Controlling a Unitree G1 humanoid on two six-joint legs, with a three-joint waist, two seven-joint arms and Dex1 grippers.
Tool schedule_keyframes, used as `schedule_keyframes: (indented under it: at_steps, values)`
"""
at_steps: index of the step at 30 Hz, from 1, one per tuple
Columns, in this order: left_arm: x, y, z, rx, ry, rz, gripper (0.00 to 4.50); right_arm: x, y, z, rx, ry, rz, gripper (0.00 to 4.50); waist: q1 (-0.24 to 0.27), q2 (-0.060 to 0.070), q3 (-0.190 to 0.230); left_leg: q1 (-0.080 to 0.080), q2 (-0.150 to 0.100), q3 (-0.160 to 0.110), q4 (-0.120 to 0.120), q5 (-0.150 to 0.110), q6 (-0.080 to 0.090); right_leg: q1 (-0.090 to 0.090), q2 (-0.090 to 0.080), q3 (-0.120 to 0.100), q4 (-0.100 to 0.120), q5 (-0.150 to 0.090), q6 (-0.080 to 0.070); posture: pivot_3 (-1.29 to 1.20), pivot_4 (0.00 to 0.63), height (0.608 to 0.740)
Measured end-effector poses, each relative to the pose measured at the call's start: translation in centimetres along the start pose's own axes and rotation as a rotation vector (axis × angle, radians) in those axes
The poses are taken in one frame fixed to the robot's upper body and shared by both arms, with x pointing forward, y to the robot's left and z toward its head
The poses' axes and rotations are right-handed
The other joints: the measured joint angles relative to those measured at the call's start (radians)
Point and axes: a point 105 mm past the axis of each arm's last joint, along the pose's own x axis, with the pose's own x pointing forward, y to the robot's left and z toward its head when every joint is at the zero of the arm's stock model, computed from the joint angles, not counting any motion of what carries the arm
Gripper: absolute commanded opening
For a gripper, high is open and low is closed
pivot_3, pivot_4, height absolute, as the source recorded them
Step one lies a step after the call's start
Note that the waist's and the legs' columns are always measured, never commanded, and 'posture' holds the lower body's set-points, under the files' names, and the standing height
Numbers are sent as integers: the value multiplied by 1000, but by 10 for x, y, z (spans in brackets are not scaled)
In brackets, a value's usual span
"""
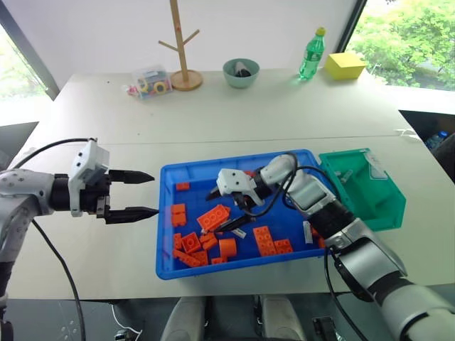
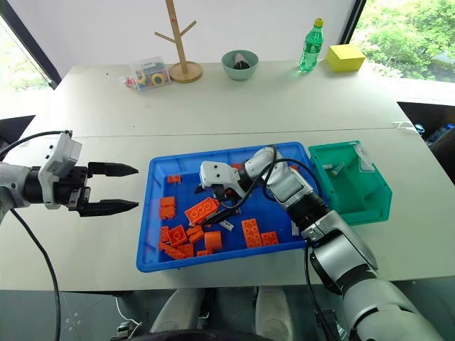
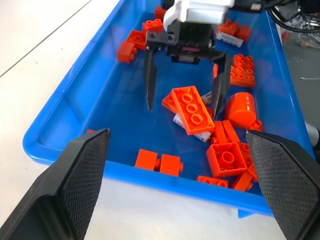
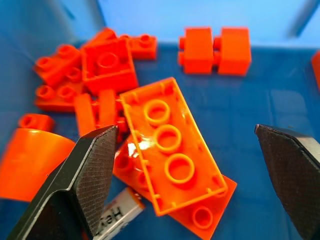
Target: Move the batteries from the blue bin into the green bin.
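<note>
The blue bin [image 1: 234,161] lies in the middle of the table with several orange bricks inside. My right gripper [image 1: 214,213] hangs open low inside it, its fingers straddling a long orange brick [image 4: 170,150]. A silver-white battery [image 4: 116,220] pokes out from under that brick beside one fingertip. Another battery [image 1: 308,231] lies by the bin's right wall. The green bin [image 1: 384,212] stands just right of the blue one with batteries [image 2: 334,169] in it. My left gripper [image 1: 154,193] is open above the table, just outside the blue bin's left wall, pointing at it.
Along the table's far edge stand a wooden branch stand [image 1: 183,42], a clear box of coloured rings [image 1: 150,80], a pale-green bowl [image 1: 241,72], a green bottle [image 1: 311,55] and a yellow box [image 1: 345,65].
</note>
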Motion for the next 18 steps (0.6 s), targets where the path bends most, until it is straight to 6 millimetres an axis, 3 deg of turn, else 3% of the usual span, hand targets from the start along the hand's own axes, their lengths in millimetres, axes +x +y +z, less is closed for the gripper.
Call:
schedule_keyframes:
  at_steps: [3, 8, 13, 18]
  values:
    - [0, 0, 0, 0, 0, 0, 4500, 1, 0, -1, 0, -1, 1, 3651, 0, 0, 0, 0, 0, 0, 0, 0, 0, 0, 0, 0, 0, 0, 0, 0, 150, 703]
    - [1, -1, 1, 7, 1, 1, 4500, -1, 1, 2, 6, -12, 18, 1222, 0, 0, 0, 0, 0, 0, 0, 0, 0, 0, 0, 0, 0, 0, 0, 0, 150, 703]
    - [1, 0, 1, 8, 1, 4, 4500, -5, -3, 17, 74, -95, -4, 1251, 0, 0, 0, 0, 0, 0, 0, 0, 0, 0, 0, 0, 0, 0, 0, 0, 150, 703]
    - [2, 2, 8, 29, -13, 13, 4500, -4, -27, 27, 47, -91, -133, 1251, -1, 0, 0, 0, 0, 0, 0, 0, -1, -1, 0, 0, 1, 0, 0, 0, 150, 703]
